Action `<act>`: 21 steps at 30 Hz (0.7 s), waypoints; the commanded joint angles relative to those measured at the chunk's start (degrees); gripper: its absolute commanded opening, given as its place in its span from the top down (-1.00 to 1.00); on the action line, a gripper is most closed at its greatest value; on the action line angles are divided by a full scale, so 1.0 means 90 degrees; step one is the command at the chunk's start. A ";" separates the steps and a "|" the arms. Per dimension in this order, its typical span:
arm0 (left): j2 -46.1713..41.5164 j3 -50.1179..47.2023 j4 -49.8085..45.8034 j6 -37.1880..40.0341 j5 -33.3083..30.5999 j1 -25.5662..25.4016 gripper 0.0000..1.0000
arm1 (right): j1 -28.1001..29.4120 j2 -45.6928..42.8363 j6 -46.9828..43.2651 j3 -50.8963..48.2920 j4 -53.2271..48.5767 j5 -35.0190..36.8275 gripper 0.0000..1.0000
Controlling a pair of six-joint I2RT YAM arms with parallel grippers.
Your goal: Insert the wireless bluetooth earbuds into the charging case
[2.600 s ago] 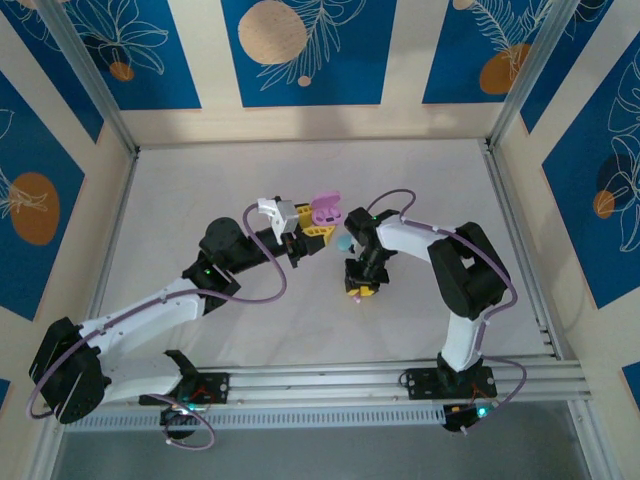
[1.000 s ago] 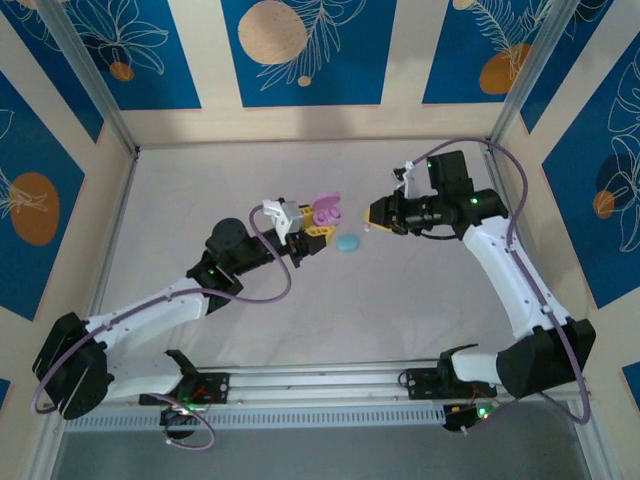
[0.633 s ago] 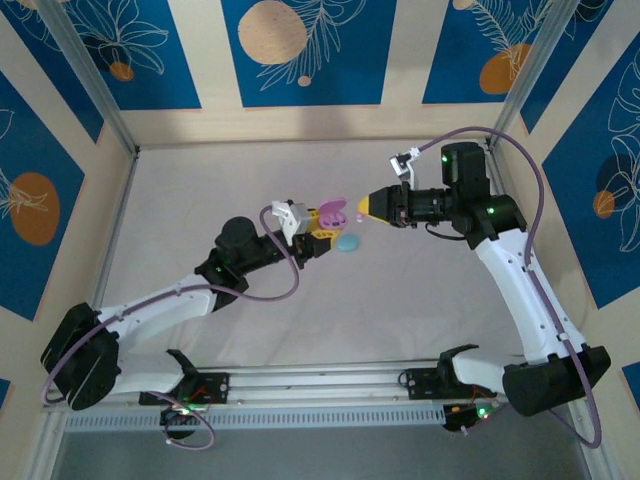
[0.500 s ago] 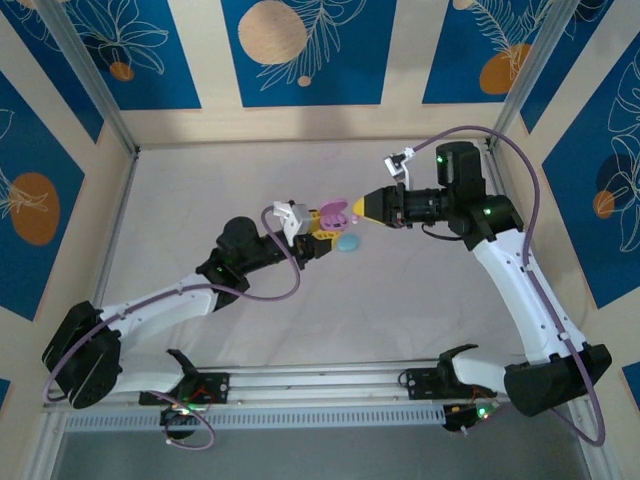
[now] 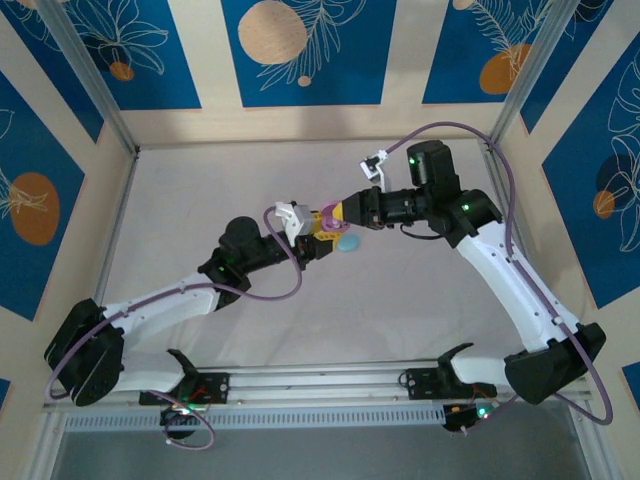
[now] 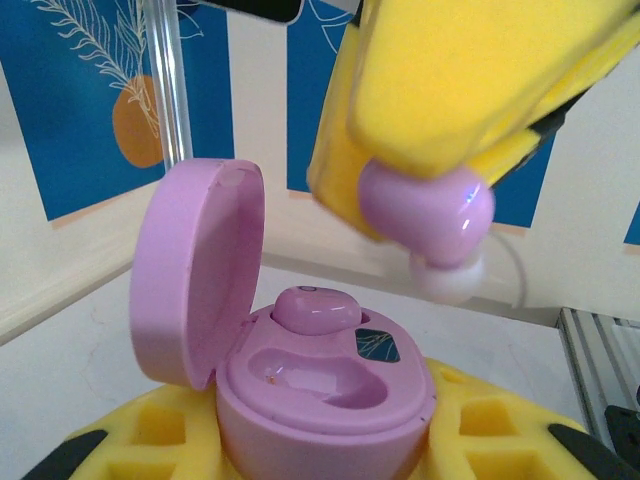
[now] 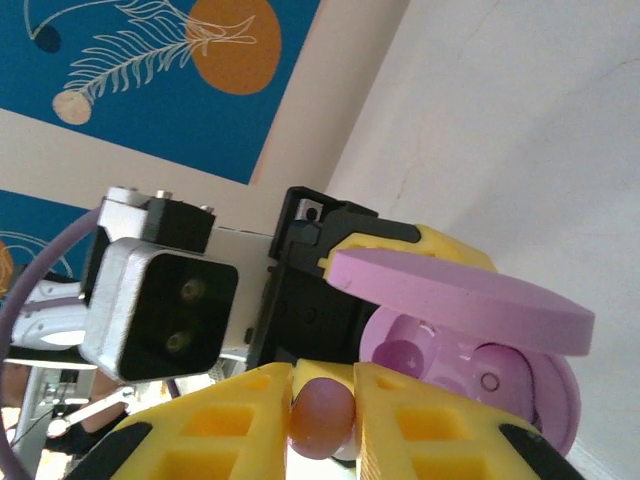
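Above the matte off-white table [image 5: 200, 190], the left gripper [image 5: 320, 236] clamps its waffle-patterned yellow plastic fingers [image 6: 150, 440] on either side of a glossy, pebble-shaped pink charging case [image 6: 330, 400]. The case's round hinged lid [image 6: 200, 270] stands open, and a smooth teal oval case [image 5: 348, 243] lies on the table nearby. The right gripper [image 7: 322, 420] pinches a rounded, glossy pink earbud [image 6: 425, 210] between matching yellow fingers [image 7: 245, 420], close above the open case and apart from its empty moulded socket [image 6: 300, 372]; a second pink earbud [image 6: 315, 308] sits in the neighbouring socket.
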 commanded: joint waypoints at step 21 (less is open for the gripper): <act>-0.0115 0.0046 0.0527 -0.0044 0.0056 -0.0081 0.42 | 0.0583 0.0308 -0.0044 0.0302 -0.0025 0.1040 0.55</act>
